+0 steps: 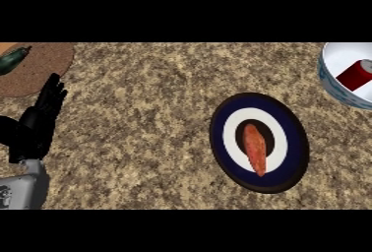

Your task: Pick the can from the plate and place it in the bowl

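Observation:
A red can (356, 74) with a silver end lies on its side inside the white bowl (328, 78) with a blue patterned outer wall at the far right edge. The dark blue and white ringed plate (232, 147) sits in the middle right of the counter and holds an orange carrot-like piece (255, 149). My left hand (40, 120) rests at the left edge with fingers straight and pointing up, holding nothing. My right hand does not show.
A round cork-brown board (40, 69) lies at the top left corner with a dark green vegetable (13, 59) on it, just above my left hand's fingertips. The counter is speckled brown stone.

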